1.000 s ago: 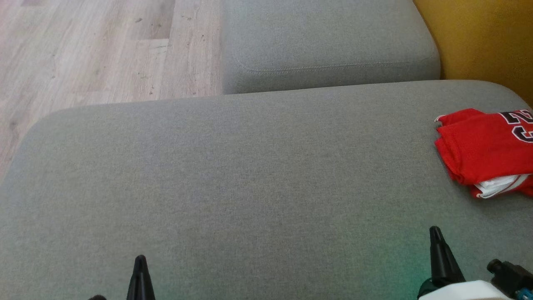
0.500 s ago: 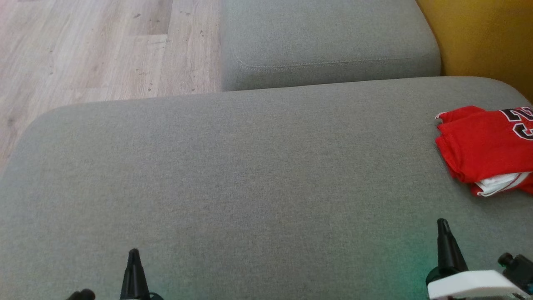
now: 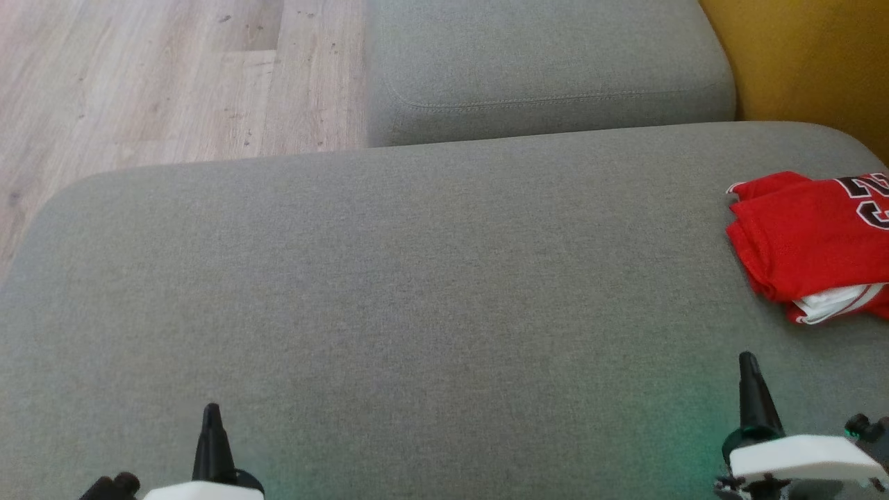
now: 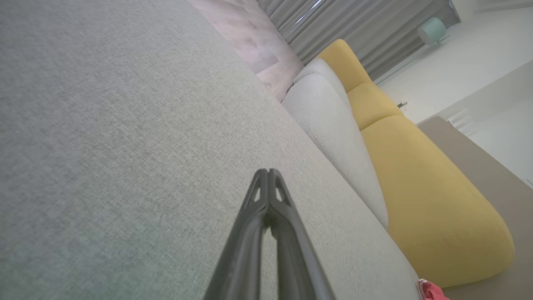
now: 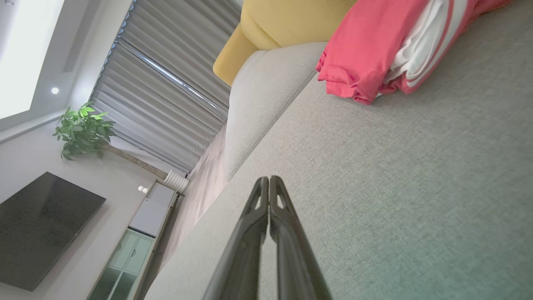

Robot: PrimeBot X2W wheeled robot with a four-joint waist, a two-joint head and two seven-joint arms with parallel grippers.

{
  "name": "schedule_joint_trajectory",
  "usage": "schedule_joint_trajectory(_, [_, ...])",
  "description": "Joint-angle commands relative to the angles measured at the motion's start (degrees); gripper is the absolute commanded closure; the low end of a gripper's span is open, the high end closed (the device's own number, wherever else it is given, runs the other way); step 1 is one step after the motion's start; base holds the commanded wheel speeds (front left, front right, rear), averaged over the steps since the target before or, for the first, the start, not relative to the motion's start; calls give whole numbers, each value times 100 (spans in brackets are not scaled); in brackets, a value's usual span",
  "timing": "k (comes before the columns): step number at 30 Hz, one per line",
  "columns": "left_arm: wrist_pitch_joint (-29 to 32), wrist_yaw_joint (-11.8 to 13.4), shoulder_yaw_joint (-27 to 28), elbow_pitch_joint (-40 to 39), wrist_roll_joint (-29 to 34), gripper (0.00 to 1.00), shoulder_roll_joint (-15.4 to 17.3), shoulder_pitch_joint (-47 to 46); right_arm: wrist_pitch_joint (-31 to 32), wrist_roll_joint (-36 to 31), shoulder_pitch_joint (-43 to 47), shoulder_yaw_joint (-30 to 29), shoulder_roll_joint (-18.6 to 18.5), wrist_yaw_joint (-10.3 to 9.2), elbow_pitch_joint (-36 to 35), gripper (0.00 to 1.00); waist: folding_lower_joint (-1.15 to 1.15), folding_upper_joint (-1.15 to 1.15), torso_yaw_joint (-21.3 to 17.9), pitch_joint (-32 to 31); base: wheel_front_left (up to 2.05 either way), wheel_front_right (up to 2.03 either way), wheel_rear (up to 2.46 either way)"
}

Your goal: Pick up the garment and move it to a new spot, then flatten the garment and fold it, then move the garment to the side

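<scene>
The garment (image 3: pixel 812 243) is a red jersey with black numerals and white trim, folded into a stack at the far right of the grey cushion (image 3: pixel 417 292). It shows again, close up, in the right wrist view (image 5: pixel 374 46), and a small red corner (image 4: pixel 431 289) peeks in at the bottom of the left wrist view. My right gripper (image 3: pixel 749 364) rises from the lower right, a little short of the garment and apart from it, fingers pressed together (image 5: pixel 269 180). My left gripper (image 3: pixel 210 411) sits at the lower left, far from the garment, also shut with nothing in it (image 4: pixel 267 173).
A second grey cushion (image 3: pixel 549 69) lies beyond the near one. A yellow sofa back (image 3: pixel 812 62) stands at the right. Wood floor (image 3: pixel 153 76) lies at the upper left past the cushion's edge. A plant (image 5: pixel 81 131) and a dark screen (image 5: pixel 41 225) stand across the room.
The head camera has tilted, so the cushion edges sit slightly higher in the picture. Both grippers have moved a bit forward. The garment lies as before.
</scene>
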Motion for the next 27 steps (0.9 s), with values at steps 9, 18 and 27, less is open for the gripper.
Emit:
schedule_joint_trajectory(9, [194,-156,336,-71,-784,100,76,-523,185,829,-514,-79,-67,26,-132,100,0,0,-10,51,0,0,0])
schedule_joint_trajectory(18, [327,-246,456,-7,-1297,100,76,-671,316,1360,-643,-153,-61,29,-108,100,0,0,-17,88,0,0,0])
schedule_joint_trajectory(27, [479,-347,596,66,-1873,100,74,-838,466,1958,-789,-240,-52,32,-81,100,0,0,-25,130,0,0,0])
